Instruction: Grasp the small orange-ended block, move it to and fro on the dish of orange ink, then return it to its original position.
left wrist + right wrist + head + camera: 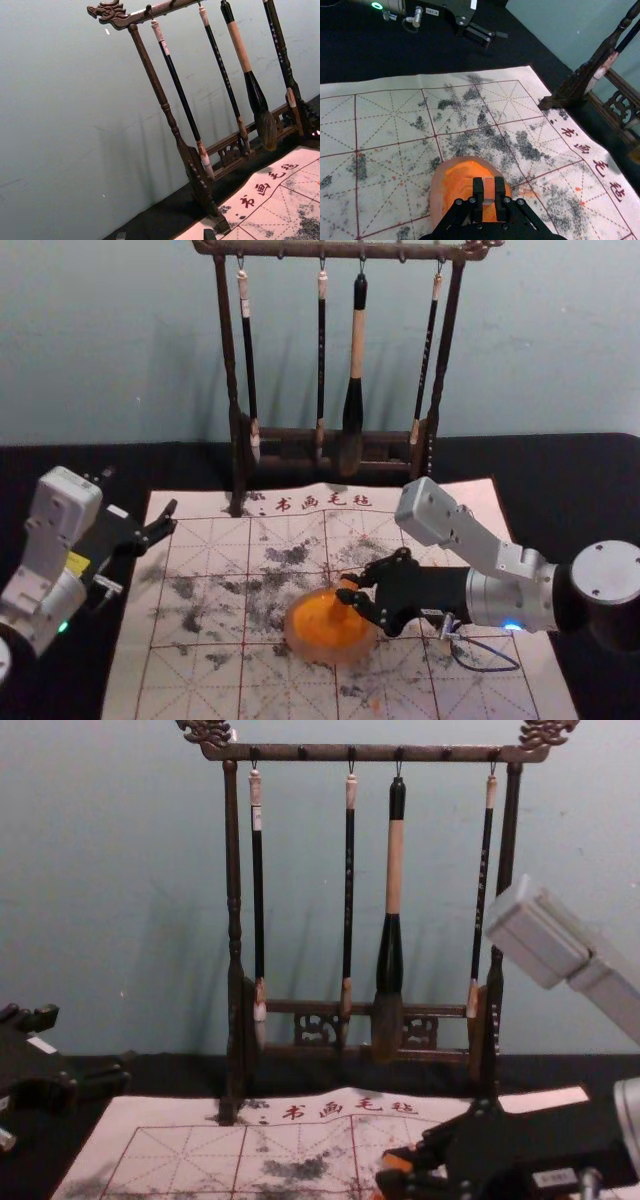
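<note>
Your right gripper (488, 196) clamps the block (489, 187) over the dish (436, 195), likely mid-inking, needing to-and-fro strokes; left gripper (165, 235) idles at left, fingers apart.

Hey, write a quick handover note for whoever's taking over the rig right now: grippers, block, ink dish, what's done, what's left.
Right gripper: shut on the small block, at the ink dish.
Left gripper: idle and open, nothing in it, off to the robot's left.
Ink dish: on the gridded mat, orange ink inside.
Done: block grasped and at the dish. How much of the to-and-fro is done, I can't tell.
Left: finish the to-and-fro as needed, then return the block to its original position; the pictures don't show where that is.
</note>
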